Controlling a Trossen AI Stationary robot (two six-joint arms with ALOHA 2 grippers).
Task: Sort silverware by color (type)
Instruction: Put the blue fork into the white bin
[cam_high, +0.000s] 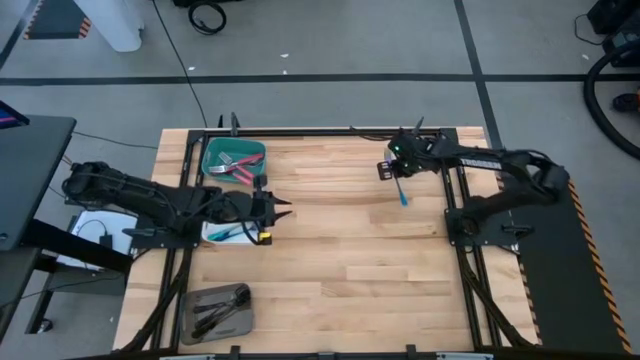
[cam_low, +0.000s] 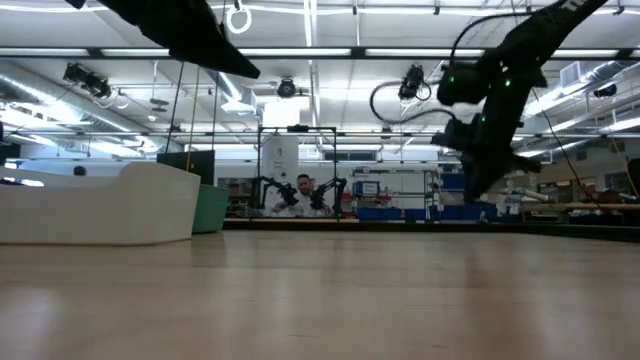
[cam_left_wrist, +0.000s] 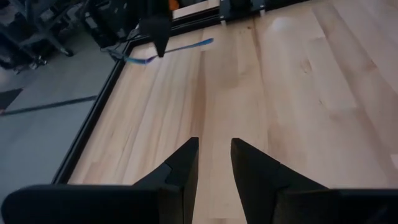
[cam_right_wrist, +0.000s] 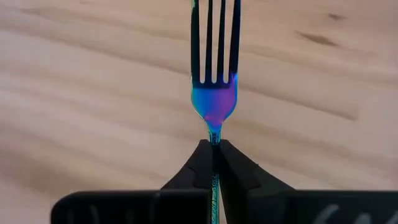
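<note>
My right gripper (cam_high: 398, 172) is shut on an iridescent blue-purple fork (cam_high: 403, 195) above the table's far right part. The fork also shows in the right wrist view (cam_right_wrist: 214, 93) and far off in the left wrist view (cam_left_wrist: 183, 46). My left gripper (cam_high: 283, 210) is open and empty, level over the table just right of the white tray (cam_high: 212, 236), which holds iridescent utensils. Red-handled forks lie in the teal tray (cam_high: 250, 150). Dark utensils lie in the grey tray (cam_high: 192, 300). My right gripper pinches the fork's thin neck (cam_right_wrist: 214, 134), just behind the head, between its two fingers. The tines reach out past the fingertips and the handle runs back between the fingers. The fork is lifted clear of the table.
The three trays stand along the table's left side: teal far, white middle, grey near. Bare wood (cam_high: 350, 260) fills the middle and near right. Black frame rails (cam_high: 455, 200) run along the table's edges. A person (cam_low: 303, 188) sits far behind the table.
</note>
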